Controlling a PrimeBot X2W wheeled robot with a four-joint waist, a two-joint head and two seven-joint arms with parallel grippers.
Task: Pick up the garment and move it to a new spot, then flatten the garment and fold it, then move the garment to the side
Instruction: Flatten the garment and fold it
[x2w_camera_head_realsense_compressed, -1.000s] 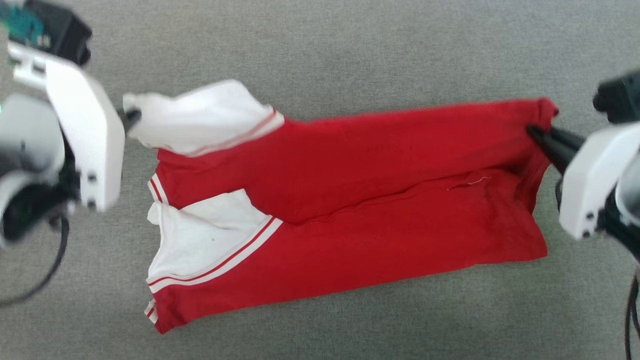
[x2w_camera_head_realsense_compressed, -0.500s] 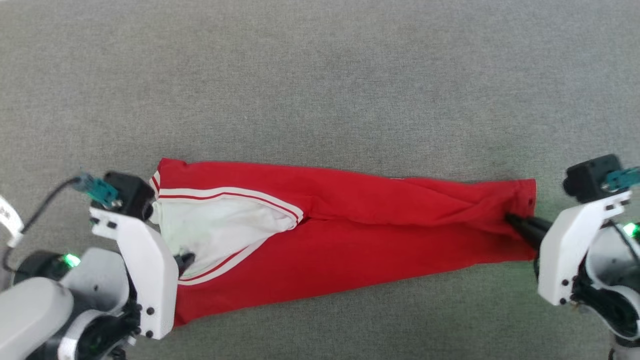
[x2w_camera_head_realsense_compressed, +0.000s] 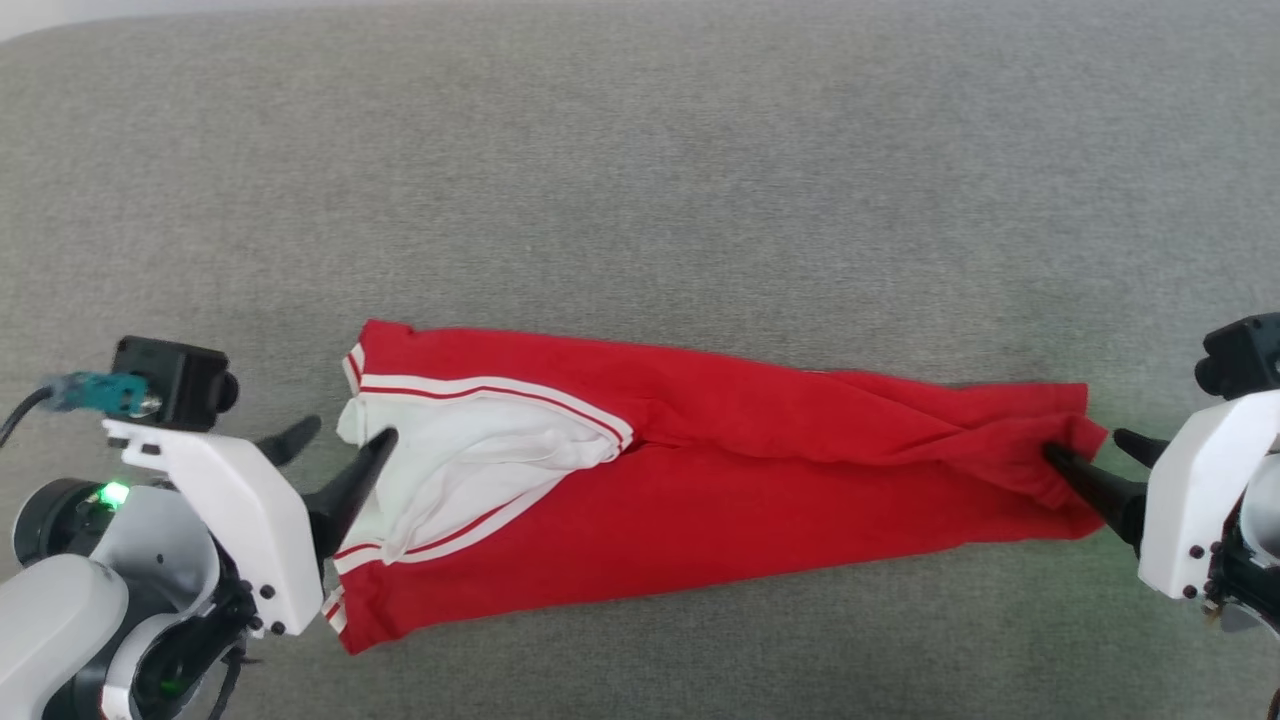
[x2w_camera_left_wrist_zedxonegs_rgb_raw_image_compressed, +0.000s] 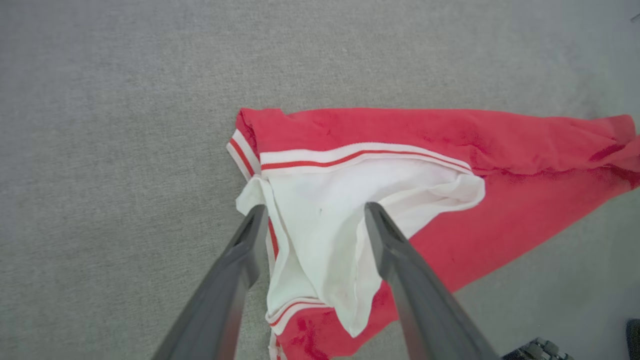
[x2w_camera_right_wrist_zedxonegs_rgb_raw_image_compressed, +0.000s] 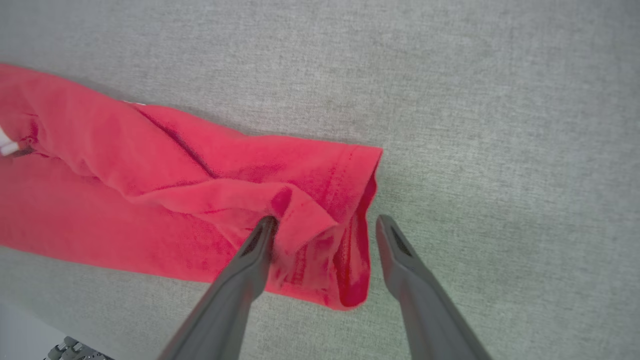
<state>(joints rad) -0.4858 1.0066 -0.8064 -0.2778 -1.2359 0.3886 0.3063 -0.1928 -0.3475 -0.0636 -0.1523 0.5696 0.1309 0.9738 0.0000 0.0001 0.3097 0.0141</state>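
A: Head view first. What's there?

B: The garment (x2w_camera_head_realsense_compressed: 760, 500), a red knit jersey with white short sleeves and red-and-white striped trim, lies as a long narrow band on the flat grey woven surface (x2w_camera_head_realsense_compressed: 640, 200), stretched between the two claws. The left claw (x2w_camera_head_realsense_compressed: 348, 435) has its two dark fingers spread, one tip at the edge of the white cloth and the other just outside it. The right claw (x2w_camera_head_realsense_compressed: 1085, 443) is spread too, with one finger on the red end and one beside it over bare grey.

A: Nothing clamped, then?

B: Neither holds cloth, as far as I can see. I'd judge the lengthwise fold laid and a crosswise fold due.

A: Left wrist view?

B: The white sleeve (x2w_camera_left_wrist_zedxonegs_rgb_raw_image_compressed: 350, 195) sits between and just ahead of the fingers, rumpled, with a loose flap draped over the red. To do this well, pinch every layer together, striped edge included, not the flap alone.

A: Right wrist view?

B: The stitched red hem (x2w_camera_right_wrist_zedxonegs_rgb_raw_image_compressed: 350, 170) lies just ahead of the fingertips, curled, and one finger meets a crease. Take both layers at the corner and carry them low so the band doesn't twist.

A: And the arms?

B: Both white wrists come in low from the near corners, their fingers angled inward toward the garment's two ends.
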